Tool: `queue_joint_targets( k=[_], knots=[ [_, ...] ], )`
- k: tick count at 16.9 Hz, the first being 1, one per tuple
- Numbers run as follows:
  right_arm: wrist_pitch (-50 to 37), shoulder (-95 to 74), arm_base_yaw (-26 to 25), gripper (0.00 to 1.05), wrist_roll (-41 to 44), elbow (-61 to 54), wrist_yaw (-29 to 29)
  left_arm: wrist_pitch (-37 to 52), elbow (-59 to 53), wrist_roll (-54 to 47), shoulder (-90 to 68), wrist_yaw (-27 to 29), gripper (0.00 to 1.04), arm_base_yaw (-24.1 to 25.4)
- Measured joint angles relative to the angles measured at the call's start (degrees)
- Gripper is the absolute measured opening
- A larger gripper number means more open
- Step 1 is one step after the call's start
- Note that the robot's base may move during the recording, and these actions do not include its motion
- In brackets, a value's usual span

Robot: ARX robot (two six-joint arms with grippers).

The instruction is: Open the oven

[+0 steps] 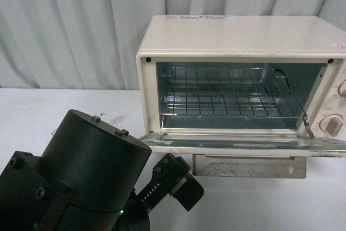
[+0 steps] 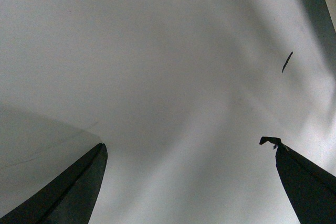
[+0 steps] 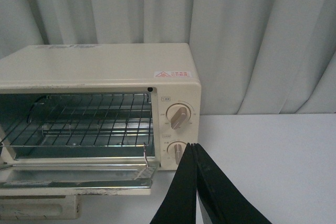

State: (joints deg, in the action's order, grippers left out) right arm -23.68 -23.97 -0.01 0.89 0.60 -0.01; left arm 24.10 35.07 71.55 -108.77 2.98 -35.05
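The white table (image 1: 48, 112) runs back to a pale curtain (image 1: 65, 25), and the oven (image 1: 238, 41) stands on the table's far right side, close to that curtain. Its door (image 1: 243, 143) lies dropped all the way down, roughly level, reaching toward the near edge with its inner face up. The cavity is fully exposed. As far as the pictures show, the opening is done, and I judge that nothing is left but to draw the arms clear.

The left arm (image 1: 86, 171) fills the near left corner. Inside the oven the wire rack (image 1: 227, 93) sits level with nothing on it. The beige bar handle (image 1: 248, 165) hangs under the door's near edge. Two round knobs (image 3: 178, 116) sit on the oven's right panel, one above the other.

The left gripper (image 2: 186, 182) hovers near the door's left corner, seemingly clear of it. Its fingers (image 2: 73, 190) are spread wide over bare table and hold nothing. The right gripper (image 3: 195, 182) is near the oven's right front, short of the knobs. Its fingers are pressed together, with nothing between them.
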Motion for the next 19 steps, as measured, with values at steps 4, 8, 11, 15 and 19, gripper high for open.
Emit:
queue_joint_targets(
  k=[4,8,11,15,19],
  knots=[
    [5.68,5.88,0.0,0.02,0.0,0.0,0.0,0.0,0.0,0.0,0.0,0.0,0.98,0.0],
    [9.94,10.27,0.0,0.02,0.0,0.0,0.0,0.0,-0.02,0.0,0.0,0.02,0.98,0.0],
    [12.28,12.68,0.0,0.02,0.0,0.0,0.02,0.0,0.0,0.0,0.0,0.0,0.98,0.0],
    [24.15,22.62,0.0,0.02,-0.02,0.02,0.02,0.02,0.0,0.0,0.0,-0.17,0.98,0.0],
    [23.85,23.82,0.0,0.02,-0.02,0.02,0.02,-0.02,0.0,0.0,0.0,-0.02,0.98,0.0]
  ],
)
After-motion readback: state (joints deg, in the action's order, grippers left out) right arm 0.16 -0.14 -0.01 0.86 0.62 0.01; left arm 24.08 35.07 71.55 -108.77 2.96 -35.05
